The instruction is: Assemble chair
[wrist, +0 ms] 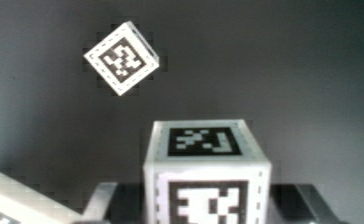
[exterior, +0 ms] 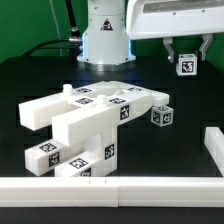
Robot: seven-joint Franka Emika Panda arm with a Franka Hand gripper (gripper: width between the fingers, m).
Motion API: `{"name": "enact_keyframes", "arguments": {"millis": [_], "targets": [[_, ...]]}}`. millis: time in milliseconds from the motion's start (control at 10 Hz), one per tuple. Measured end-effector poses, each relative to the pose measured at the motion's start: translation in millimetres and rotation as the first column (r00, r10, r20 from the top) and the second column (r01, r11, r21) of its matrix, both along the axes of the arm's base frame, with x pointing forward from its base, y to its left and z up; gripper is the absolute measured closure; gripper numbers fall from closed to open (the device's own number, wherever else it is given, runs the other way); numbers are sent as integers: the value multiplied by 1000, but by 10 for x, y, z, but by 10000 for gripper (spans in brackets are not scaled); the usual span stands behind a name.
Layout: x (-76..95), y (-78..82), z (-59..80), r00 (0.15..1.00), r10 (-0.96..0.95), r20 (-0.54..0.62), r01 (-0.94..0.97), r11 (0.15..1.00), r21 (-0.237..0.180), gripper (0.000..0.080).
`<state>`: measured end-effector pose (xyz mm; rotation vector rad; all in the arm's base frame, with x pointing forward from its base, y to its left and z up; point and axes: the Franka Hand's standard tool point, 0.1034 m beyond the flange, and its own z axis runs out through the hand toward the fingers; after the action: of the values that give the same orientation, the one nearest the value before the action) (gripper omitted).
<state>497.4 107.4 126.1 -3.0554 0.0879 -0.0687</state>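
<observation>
Aloft, fingers [wrist: 118, 205] pinch small cube [exterior: 186, 64] over black tabletop [exterior: 30, 80]; chair parts [exterior: 90, 115] resting there; green backdrop [exterior: 148, 50].

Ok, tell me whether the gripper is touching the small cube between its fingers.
Touching. The wrist view shows the small cube pinched in the gripper, no gap either side; the exterior view shows it hanging above the table.

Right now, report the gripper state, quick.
gripper: closed, holding a small tagged cube between its fingers.
</observation>
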Motion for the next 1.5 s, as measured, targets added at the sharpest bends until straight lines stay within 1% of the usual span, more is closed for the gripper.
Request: {"name": "enact_keyframes", "arguments": {"millis": [100, 200, 300, 400, 600, 800, 900, 1000, 1100, 1200, 1300, 1500], "targets": [[256, -214, 99, 999, 43, 23, -43, 999, -6, 515], [548, -439, 200, 995, 86, 51, -85, 996, -15, 514], [850, -690, 268, 988, 126, 84, -123, 992, -33, 514], [965, -812, 289, 988, 130, 87, -127, 991, -38, 514], [940, -782, 267, 988, 127, 84, -125, 992, -37, 514], [939, -792, 264, 989, 126, 84, -123, 992, -37, 514], [946, -839, 261, 984, 158, 80, -156, 987, -42, 514], [1079, -1113, 287, 973, 221, 73, -217, 974, -57, 514], [1261, -1315, 329, 966, 245, 76, -241, 968, -67, 514], [1396, -1440, 332, 954, 290, 72, -285, 955, -77, 514], [1540, -1531, 327, 949, 310, 66, -304, 949, -81, 514], [1522, -1497, 311, 950, 304, 69, -298, 951, -81, 514]]}}
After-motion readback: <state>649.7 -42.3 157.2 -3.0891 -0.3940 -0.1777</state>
